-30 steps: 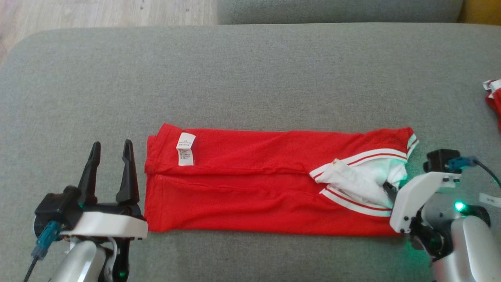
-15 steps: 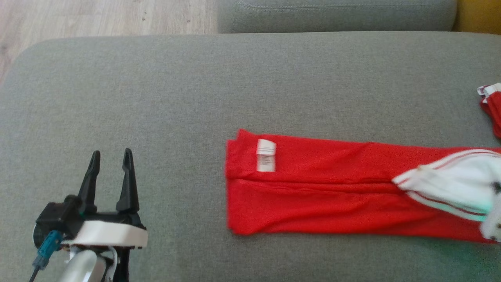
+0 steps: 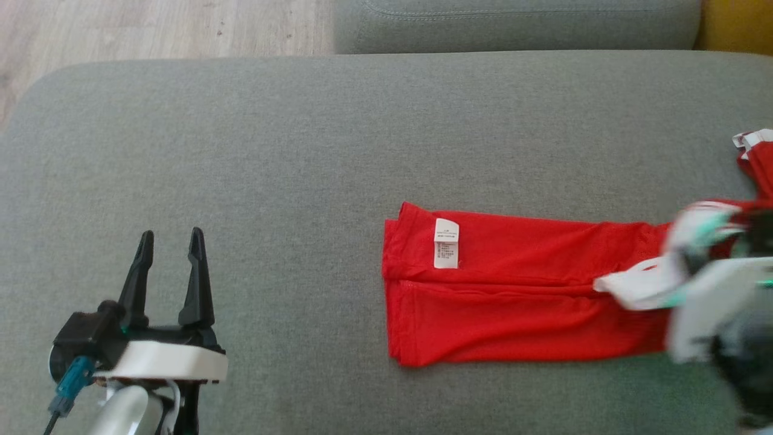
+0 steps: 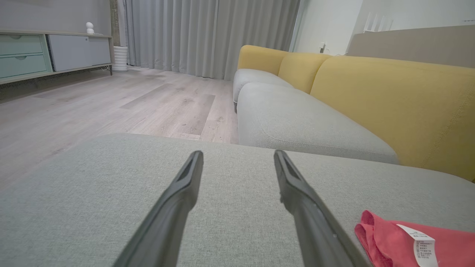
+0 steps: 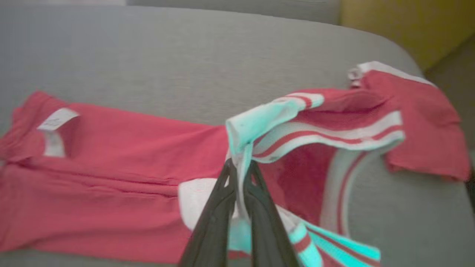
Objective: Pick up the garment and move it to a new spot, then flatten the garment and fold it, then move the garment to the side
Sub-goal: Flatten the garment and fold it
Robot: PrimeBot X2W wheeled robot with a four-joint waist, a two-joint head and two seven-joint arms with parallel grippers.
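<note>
On the grey cushion (image 3: 302, 151), toward its right side, I see the garment (image 3: 513, 290) as a red strip folded lengthwise. Most of it lies flat, with one crease running along the middle. A white care label (image 3: 446, 243) is sewn near the garment's left end and lies face up on the upper fold. It carries several lines of small print, which I cannot read in the head view. The left wrist view shows the same label at the lower right corner, and its print is again too fine to make out. I find no brand mark or other writing on the cloth. The right gripper (image 5: 240, 167) has its two dark fingers pressed together on the white striped trim (image 5: 282, 111) at the garment's right end. That end is raised off the cushion and bunched, while the rest stays on the surface. In the head view the right arm is smeared by motion blur at the right edge. The left gripper (image 3: 171, 234) sits at the lower left, well apart from the garment, with its fingers spread, nothing between them, and bare cushion beneath. A second red piece (image 3: 758, 157) with white edging lies at the cushion's right edge, just beside the lifted end. Beyond the cushion I note a yellow sofa (image 4: 389, 96) and a wooden floor (image 4: 111, 104)
</note>
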